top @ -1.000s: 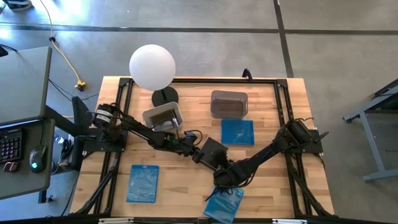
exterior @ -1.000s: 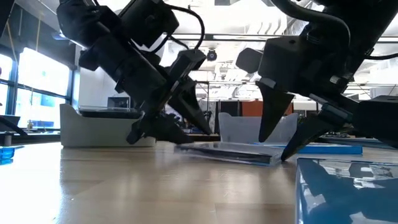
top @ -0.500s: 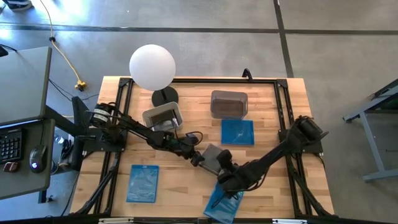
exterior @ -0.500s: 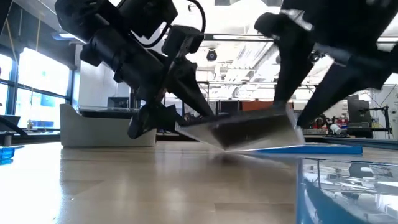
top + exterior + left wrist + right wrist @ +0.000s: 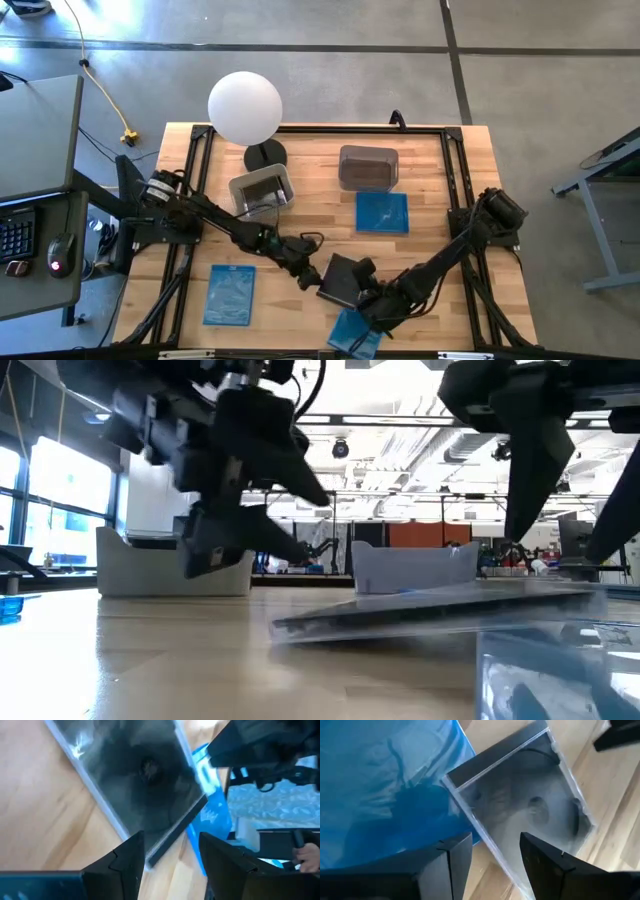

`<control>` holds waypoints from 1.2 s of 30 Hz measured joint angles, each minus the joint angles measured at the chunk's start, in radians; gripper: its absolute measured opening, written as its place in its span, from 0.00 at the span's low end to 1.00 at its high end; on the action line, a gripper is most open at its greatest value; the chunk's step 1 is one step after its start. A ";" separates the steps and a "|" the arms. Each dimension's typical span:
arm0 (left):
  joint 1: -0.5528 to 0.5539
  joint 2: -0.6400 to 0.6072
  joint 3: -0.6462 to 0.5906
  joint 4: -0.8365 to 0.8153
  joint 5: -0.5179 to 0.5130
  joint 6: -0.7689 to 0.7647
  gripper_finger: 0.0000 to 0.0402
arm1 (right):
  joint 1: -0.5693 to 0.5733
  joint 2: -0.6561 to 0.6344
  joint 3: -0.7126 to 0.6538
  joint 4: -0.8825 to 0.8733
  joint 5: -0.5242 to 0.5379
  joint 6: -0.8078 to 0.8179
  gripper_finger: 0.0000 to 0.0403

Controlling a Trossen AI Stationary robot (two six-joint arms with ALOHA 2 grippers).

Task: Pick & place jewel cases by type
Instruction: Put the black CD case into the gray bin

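- Lying near the front middle of the table [image 5: 430, 170], a dark case [image 5: 342, 280], tilted: left edge down on the wood, other edge propped up on a blue case [image 5: 352, 335] at the front edge.
- Seen level from the low camera, the same dark case [image 5: 430, 610] sloping gently upward to the right.
- Hovering just beside the left edge of the dark case, the left gripper [image 5: 308, 277], fingers partly open, gripping nothing.
- Hanging over the spot where the dark case overlaps the blue case, the right gripper [image 5: 378, 300], fingers also apart, holding nothing.
- Resting flat at the front left, well apart from both grippers, a second blue case [image 5: 229, 295].
- Resting flat right of the middle, a third blue case [image 5: 382, 212], just in front of a dark grey tub [image 5: 368, 167].
- Standing at the back left, a clear tub [image 5: 262, 188] beside a white round lamp [image 5: 244, 107].
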 joint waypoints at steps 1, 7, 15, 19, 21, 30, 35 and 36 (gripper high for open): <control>-0.005 0.000 0.000 -0.016 -0.004 -0.013 0.45 | 0.006 0.000 0.000 0.002 0.003 -0.002 0.40; -0.009 0.000 -0.001 -0.062 -0.005 -0.033 0.45 | 0.059 0.004 -0.001 0.041 0.051 -0.080 0.40; 0.018 0.000 -0.002 -0.064 -0.017 -0.034 0.45 | 0.090 0.080 -0.002 0.112 0.166 -0.240 0.40; 0.018 0.000 -0.002 -0.089 -0.043 -0.055 0.45 | 0.070 0.107 -0.003 0.112 0.196 -0.263 0.40; 0.018 0.000 -0.003 -0.111 -0.082 -0.070 0.45 | 0.062 0.108 -0.003 0.102 0.188 -0.271 0.40; 0.018 0.000 -0.003 -0.170 -0.156 -0.103 0.45 | 0.052 0.106 -0.003 -0.061 0.240 -0.210 0.40; 0.049 0.000 -0.003 -0.163 -0.180 -0.105 0.45 | 0.052 0.106 -0.003 -0.081 0.277 -0.213 0.40; 0.061 0.000 -0.003 -0.159 -0.180 -0.105 0.45 | 0.052 0.106 -0.003 -0.080 0.290 -0.222 0.40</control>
